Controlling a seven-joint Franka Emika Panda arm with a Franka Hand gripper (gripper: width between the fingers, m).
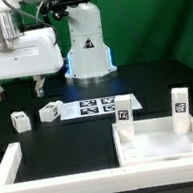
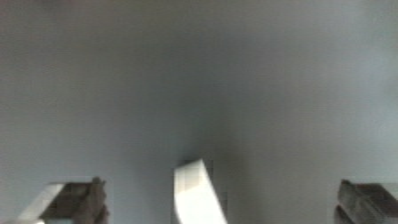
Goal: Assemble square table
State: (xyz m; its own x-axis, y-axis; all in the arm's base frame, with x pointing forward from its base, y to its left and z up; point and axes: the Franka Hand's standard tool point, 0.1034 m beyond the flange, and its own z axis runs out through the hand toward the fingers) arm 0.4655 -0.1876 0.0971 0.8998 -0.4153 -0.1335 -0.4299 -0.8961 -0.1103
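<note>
The square table's white slab (image 1: 169, 142) lies at the front of the exterior view's right, its raised rim showing. Two tagged white leg blocks (image 1: 124, 108) (image 1: 179, 103) stand upright at its far corners. Two more leg blocks (image 1: 20, 120) (image 1: 49, 112) lie loose on the black table. My gripper (image 1: 20, 93) hangs open above and just behind these loose blocks, holding nothing. In the wrist view the gripper (image 2: 222, 205) shows both fingers (image 2: 73, 203) wide apart over blurred grey. A narrow white strip (image 2: 194, 192) lies between them, too blurred to name.
The marker board (image 1: 91, 107) lies flat between the loose blocks and the slab. Long white bars (image 1: 12, 164) form a border along the front and the exterior view's left. The robot's white base (image 1: 86, 45) stands behind, before a green backdrop.
</note>
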